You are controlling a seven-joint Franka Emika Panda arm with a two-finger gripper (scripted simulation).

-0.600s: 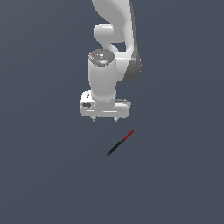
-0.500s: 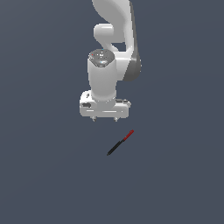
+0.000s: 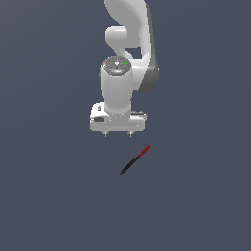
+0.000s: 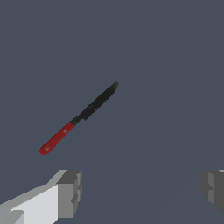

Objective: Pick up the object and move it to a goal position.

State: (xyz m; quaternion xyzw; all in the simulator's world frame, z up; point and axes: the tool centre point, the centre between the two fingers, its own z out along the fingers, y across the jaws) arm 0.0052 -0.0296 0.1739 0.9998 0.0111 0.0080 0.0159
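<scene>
The object (image 3: 135, 160) is a thin knife, black along most of its length with a red end, lying on the dark floor. In the exterior view it lies below and a little to the right of my gripper (image 3: 117, 134). My gripper hangs apart from it, open, with nothing between its fingers. In the wrist view the object (image 4: 78, 118) lies diagonally beyond the two grey fingertips (image 4: 70, 192), which stand wide apart.
The dark grey floor (image 3: 49, 196) stretches flat all around, with no other object or edge in sight. The white arm (image 3: 130, 44) rises above the gripper.
</scene>
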